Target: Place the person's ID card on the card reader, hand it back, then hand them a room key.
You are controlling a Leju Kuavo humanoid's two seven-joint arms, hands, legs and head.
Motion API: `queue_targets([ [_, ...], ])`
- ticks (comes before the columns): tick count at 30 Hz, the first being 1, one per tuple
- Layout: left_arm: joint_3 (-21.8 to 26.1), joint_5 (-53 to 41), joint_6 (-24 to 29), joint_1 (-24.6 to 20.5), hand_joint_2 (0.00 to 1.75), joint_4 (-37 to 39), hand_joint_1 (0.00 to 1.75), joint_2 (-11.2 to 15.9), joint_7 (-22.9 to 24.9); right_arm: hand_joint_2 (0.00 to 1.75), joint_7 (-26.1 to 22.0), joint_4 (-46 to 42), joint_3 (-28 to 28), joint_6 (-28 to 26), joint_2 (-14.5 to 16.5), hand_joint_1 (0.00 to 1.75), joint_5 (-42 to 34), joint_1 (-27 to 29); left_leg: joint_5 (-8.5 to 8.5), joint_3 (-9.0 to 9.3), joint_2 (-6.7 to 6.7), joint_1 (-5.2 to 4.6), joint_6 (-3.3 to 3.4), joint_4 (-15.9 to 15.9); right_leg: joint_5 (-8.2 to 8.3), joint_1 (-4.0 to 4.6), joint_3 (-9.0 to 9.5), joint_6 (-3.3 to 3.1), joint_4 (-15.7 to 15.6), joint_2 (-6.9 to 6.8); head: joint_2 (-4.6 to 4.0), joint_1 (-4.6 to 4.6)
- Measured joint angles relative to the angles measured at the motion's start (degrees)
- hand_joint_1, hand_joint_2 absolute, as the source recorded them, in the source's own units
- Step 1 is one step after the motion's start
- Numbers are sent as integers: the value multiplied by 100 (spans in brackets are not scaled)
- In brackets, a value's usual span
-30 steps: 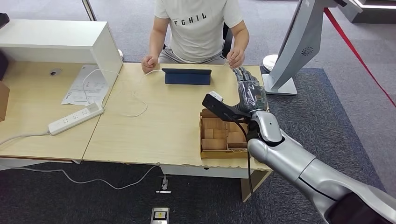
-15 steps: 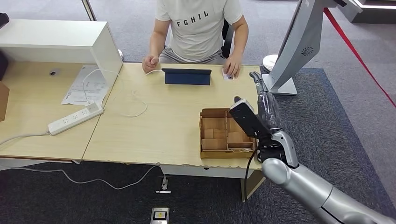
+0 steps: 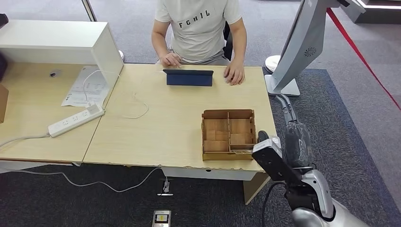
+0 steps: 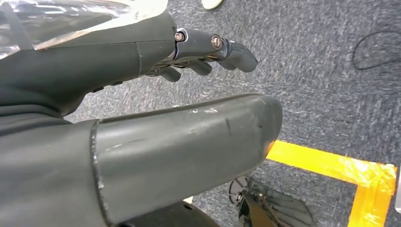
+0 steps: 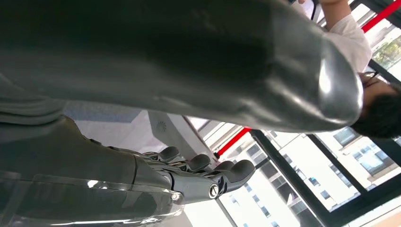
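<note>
Left hand (image 4: 142, 94): fingers (image 4: 213, 47) extended, slightly apart, holding nothing. Thumb (image 4: 189, 146) below them. Grey carpet (image 4: 321, 71) beyond, with yellow tape (image 4: 340, 165) forming a corner.

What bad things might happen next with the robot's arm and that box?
The right hand is beside the table's corner, close to the wooden box near the edge. A sideways swing might bump the box or knock it off.

A black cable hangs under that arm. It could snag on the table corner.

The person's hand rests on the table next to the dark card reader, so reaching there again might brush it.
</note>
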Motion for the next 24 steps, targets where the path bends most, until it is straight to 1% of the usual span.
queue_targets([
  [2,0,32,44,0,0,3,0,-2,-98,175,271,-293,-5,224,-167,0,407,201,-1,0,-1,1,-1,0,0,1,1,-1,-1,1,0,-1],
  [4,0,90,90,3,0,5,0,-3,-187,175,503,-587,-2,590,-334,0,795,447,-2,-4,-5,3,-2,0,-1,2,2,0,-1,0,0,0],
  [6,0,124,112,1,0,7,0,-5,-218,175,667,-760,12,922,-418,0,1009,620,-6,-4,-1,3,-5,-1,-1,3,0,-1,-1,7,0,-1],
  [10,0,109,102,-9,0,8,0,-13,-203,175,1006,-973,108,1626,-474,0,1078,854,-9,-2,4,5,-7,-1,-1,5,0,-1,-1,14,0,-1],
  [12,0,85,80,-9,0,8,0,-15,-198,175,1140,-1022,169,1892,-485,0,1131,913,-9,-2,4,6,-7,-1,-1,5,0,-1,-1,14,0,-1],
  [15,0,66,47,-10,0,8,0,-17,-198,175,1250,-1059,253,2123,-488,0,1229,953,-9,-1,5,7,-7,-1,-1,6,0,-2,-1,14,0,-1],
  [19,0,26,26,-11,0,8,0,-17,-202,175,1272,-1087,359,2312,-485,0,1342,975,-9,-2,6,7,-7,-1,-1,6,1,-2,-1,14,0,-1],
  [24,0,-11,12,-12,0,9,0,-19,-204,175,1277,-1088,433,2393,-464,0,1390,981,-9,-3,7,7,-7,-1,-1,6,1,-1,-1,14,0,-1],
])
